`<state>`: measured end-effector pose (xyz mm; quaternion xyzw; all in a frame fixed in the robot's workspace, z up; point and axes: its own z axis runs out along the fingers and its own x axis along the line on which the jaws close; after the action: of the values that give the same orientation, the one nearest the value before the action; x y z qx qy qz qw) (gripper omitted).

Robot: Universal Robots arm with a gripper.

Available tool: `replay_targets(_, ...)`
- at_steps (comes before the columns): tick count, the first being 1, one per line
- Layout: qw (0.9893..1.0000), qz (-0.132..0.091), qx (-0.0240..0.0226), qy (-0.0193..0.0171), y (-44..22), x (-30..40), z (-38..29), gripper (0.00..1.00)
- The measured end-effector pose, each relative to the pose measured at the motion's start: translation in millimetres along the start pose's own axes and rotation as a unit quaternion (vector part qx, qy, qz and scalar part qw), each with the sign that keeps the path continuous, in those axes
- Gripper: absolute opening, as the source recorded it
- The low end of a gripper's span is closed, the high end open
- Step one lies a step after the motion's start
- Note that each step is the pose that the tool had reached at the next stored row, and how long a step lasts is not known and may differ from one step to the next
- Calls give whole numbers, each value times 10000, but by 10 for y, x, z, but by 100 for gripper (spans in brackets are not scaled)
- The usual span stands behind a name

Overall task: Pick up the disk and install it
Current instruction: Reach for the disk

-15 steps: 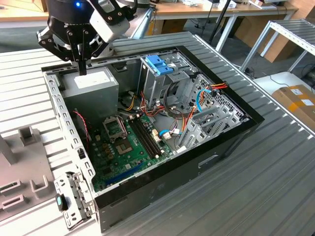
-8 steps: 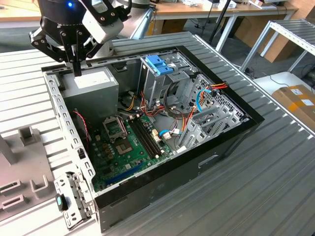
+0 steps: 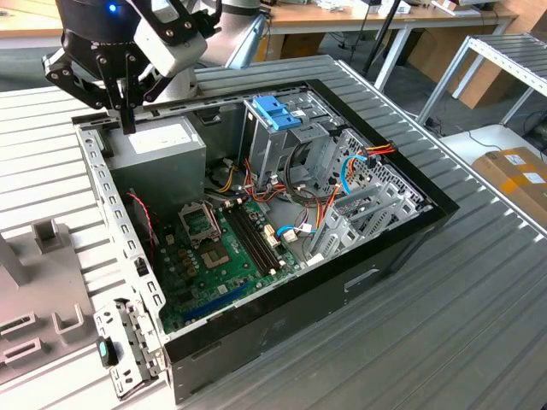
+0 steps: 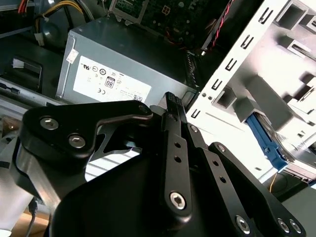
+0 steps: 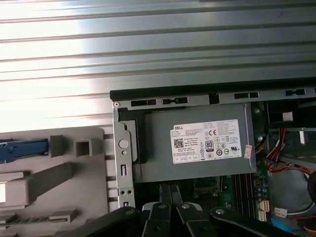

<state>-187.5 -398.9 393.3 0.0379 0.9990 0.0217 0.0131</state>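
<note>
A: Where is the gripper point(image 3: 128, 126) now?
B: In the exterior view it hangs high, on the exterior view's left, over the power supply in the open computer case.
A: And the pose?
B: Approx. vertical. The black wrist point(image 3: 94, 38) is on top w/ a small blue light, and the tips point straight down.
A: Are the fingers point(image 4: 174, 148) apart?
B: No. In both wrist views they lie flat against each other, the tips meet, and nothing is between them.
A: The rest of the mechanism?
B: Black linkage bars point(image 5: 232, 219) spread out to both sides, w/ round screws at the joints.
</note>
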Motion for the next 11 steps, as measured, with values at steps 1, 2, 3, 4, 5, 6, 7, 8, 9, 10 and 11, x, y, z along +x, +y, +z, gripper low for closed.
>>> replay_targets(1,10000,0,0,0,0,6,0,10)
replay_targets(2,10000,0,0,0,-2,22,0,10)
replay_targets(3,10000,0,-1,0,-2,28,0,10)
replay_targets(4,10000,0,0,0,-3,34,-1,10)
replay_targets(5,10000,0,0,0,-3,43,-1,10)
replay_targets(6,10000,0,0,0,-4,49,-2,10)
replay_targets(7,10000,0,0,0,-4,60,-2,10)
replay_targets(8,10000,0,0,0,-5,69,-2,10)
replay_targets(9,10000,0,0,0,-6,79,-2,10)
replay_targets(10,10000,0,0,0,-6,85,-2,10)
replay_targets(11,10000,0,0,0,-7,91,-2,10)
